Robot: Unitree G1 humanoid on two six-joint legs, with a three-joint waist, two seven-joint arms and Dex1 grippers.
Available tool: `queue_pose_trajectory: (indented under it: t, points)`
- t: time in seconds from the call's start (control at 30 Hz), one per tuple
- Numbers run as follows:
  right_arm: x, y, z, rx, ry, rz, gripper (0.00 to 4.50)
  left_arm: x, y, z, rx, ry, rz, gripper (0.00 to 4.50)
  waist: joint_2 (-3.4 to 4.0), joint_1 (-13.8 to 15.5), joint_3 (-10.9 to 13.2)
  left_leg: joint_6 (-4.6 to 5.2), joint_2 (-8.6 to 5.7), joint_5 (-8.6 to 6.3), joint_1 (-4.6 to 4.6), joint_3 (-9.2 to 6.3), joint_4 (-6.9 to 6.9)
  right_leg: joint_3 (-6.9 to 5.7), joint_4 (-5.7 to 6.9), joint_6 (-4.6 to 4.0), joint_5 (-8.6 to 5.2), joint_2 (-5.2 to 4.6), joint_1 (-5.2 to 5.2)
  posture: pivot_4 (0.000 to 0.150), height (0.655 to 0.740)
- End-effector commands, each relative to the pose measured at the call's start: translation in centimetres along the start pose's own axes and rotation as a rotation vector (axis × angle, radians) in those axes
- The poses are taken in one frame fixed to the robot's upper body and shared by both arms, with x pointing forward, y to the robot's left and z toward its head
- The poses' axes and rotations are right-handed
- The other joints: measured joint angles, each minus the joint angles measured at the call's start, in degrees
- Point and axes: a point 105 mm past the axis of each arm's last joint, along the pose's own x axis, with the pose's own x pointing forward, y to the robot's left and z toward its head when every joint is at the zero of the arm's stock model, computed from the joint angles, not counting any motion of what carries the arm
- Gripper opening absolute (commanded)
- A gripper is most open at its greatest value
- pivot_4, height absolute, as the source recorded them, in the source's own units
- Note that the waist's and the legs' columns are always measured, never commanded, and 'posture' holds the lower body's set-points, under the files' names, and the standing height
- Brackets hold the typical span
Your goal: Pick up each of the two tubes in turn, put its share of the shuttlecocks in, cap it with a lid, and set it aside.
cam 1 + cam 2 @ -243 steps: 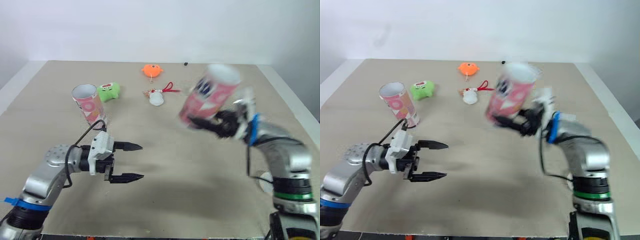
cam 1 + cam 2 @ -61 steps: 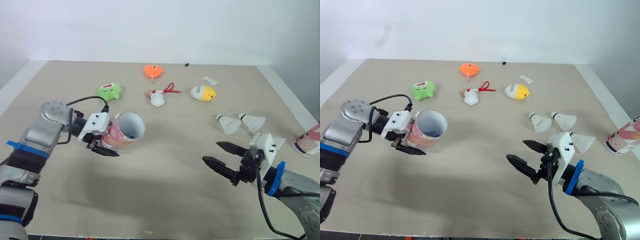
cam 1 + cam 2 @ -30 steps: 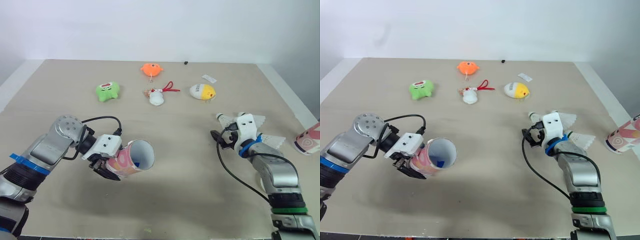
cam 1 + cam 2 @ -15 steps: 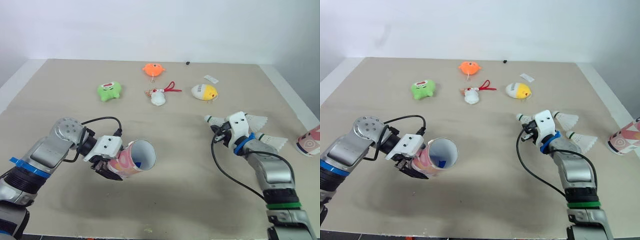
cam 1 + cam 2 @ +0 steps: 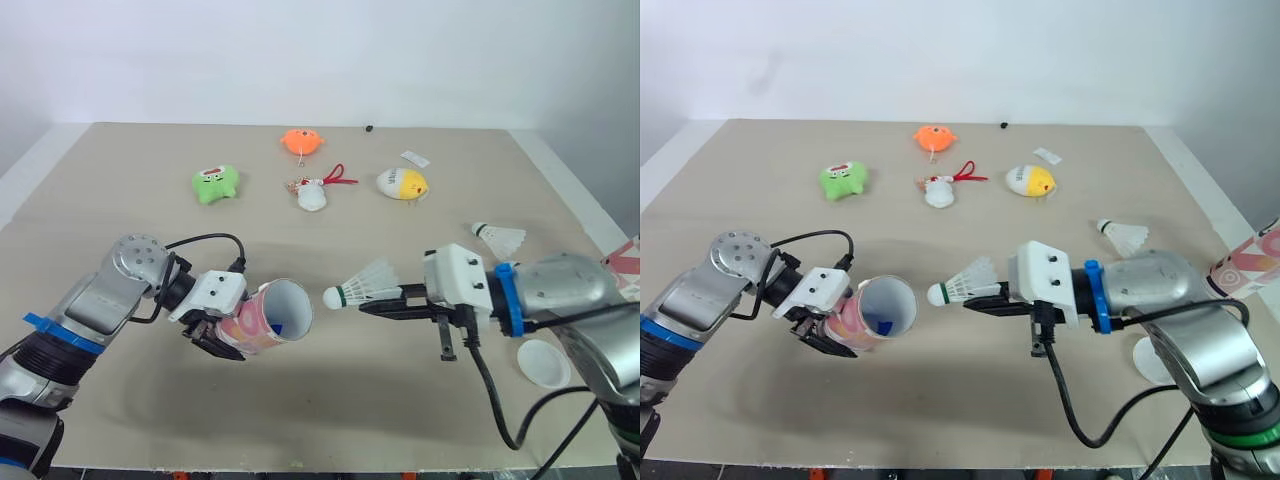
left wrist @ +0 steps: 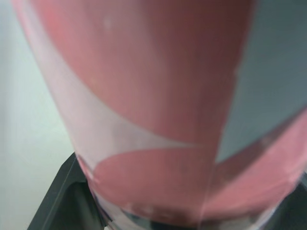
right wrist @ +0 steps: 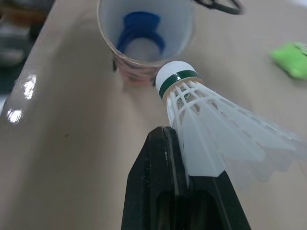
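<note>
Left gripper (image 5: pixel 222 336) clamped around a pink-and-white patterned cardboard tube (image 5: pixel 268 320), held off the beige table (image 5: pixel 120 200); long axis tilted, open mouth facing the robot's right. Blue piece (image 7: pixel 140 26) deep inside. Right gripper (image 5: pixel 372 303) pinching a white feathered shuttlecock (image 5: pixel 362 284) by its skirt, lying level, green-banded cork tip aimed at the tube mouth, just short of it. Tube print too blurred to read. Second white shuttlecock (image 5: pixel 499 238) and round white lid (image 5: pixel 543 362) on the table to the right.
</note>
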Motion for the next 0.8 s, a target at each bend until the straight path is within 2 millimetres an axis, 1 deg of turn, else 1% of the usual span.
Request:
queue_pose_trajectory:
  t: [0.03,0.13,0.23,0.3,0.43,0.57,0.67,0.73,0.77,0.8]
  points:
    - [0.8,-0.4,1.2,-0.084,-0.003,0.067,0.09,-0.1,0.1,0.3,-0.002,0.004,-0.008,2.88,0.0,0.01,0.0,0.01,0.01,0.03,0.0,0.03,0.03,0.01,0.0,-0.03,0.03,0.0,0.0,0.15,0.7323]
    - [1.3,-0.6,2.2,-0.136,-0.018,0.125,0.09,0.1,0.1,0.5,-0.031,-0.003,-0.024,2.88,0.0,0.02,0.0,0.06,0.01,0.07,0.0,0.08,0.03,0.05,0.06,-0.07,0.08,-0.01,-0.06,0.15,0.7323]
    - [1.4,-0.9,2.6,-0.159,-0.028,0.14,0.09,0.2,0.2,0.7,-0.069,-0.023,-0.033,2.88,0.0,0.05,0.0,0.06,0.02,0.07,0.0,0.05,0.02,0.03,0.21,-0.01,0.09,0.02,-0.09,0.15,0.7323]
    - [1.4,-1.2,2.9,-0.171,-0.038,0.139,0.09,0.3,0.3,0.9,-0.092,-0.039,-0.038,2.88,0.0,0.09,0.0,0.06,-0.06,0.06,-0.02,0.01,0.02,0.03,0.45,-0.12,0.04,-0.03,-0.16,0.15,0.7323]
    - [1.6,-1.9,3.1,-0.2,-0.038,0.126,0.09,0.3,0.3,1.1,-0.11,-0.051,-0.051,2.88,0.0,0.06,0.0,0.08,-0.08,0.05,-0.03,0.0,0.01,0.02,0.53,-0.21,-0.01,-0.03,-0.21,0.15,0.7323]
    - [2.8,-2.3,3.4,-0.234,-0.031,0.139,0.09,0.3,0.5,1.0,-0.111,-0.04,-0.055,2.88,0.0,0.03,0.0,0.08,-0.05,0.05,-0.03,-0.05,0.01,-0.01,0.57,-0.23,-0.02,0.01,-0.23,0.15,0.7323]
    - [3.6,-1.9,3.5,-0.255,-0.021,0.209,0.09,0.4,0.8,1.1,-0.106,-0.038,-0.059,2.88,0.01,0.04,0.01,0.08,-0.02,0.06,0.0,-0.04,0.01,-0.01,0.59,-0.2,-0.01,0.05,-0.25,0.15,0.7323]
    - [3.8,-1.9,3.7,-0.251,-0.018,0.244,0.67,0.5,1.0,1.2,-0.103,-0.04,-0.06,2.88,0.01,0.04,0.01,0.08,-0.01,0.06,0.0,-0.04,0.02,-0.02,0.6,-0.2,-0.01,0.05,-0.25,0.15,0.7323]
    - [3.9,-1.9,3.7,-0.247,-0.019,0.257,0.88,0.5,1.0,1.3,-0.102,-0.041,-0.061,2.88,0.01,0.04,0.01,0.08,-0.01,0.06,0.0,-0.02,0.02,0.0,0.6,-0.21,-0.01,0.04,-0.25,0.15,0.7323]
    - [3.9,-1.7,4.1,-0.24,-0.039,0.279,1.25,0.5,1.1,1.3,-0.101,-0.042,-0.061,2.88,0.01,0.04,0.01,0.08,-0.02,0.06,-0.01,-0.03,0.02,-0.01,0.6,-0.21,-0.01,0.04,-0.26,0.15,0.7323]
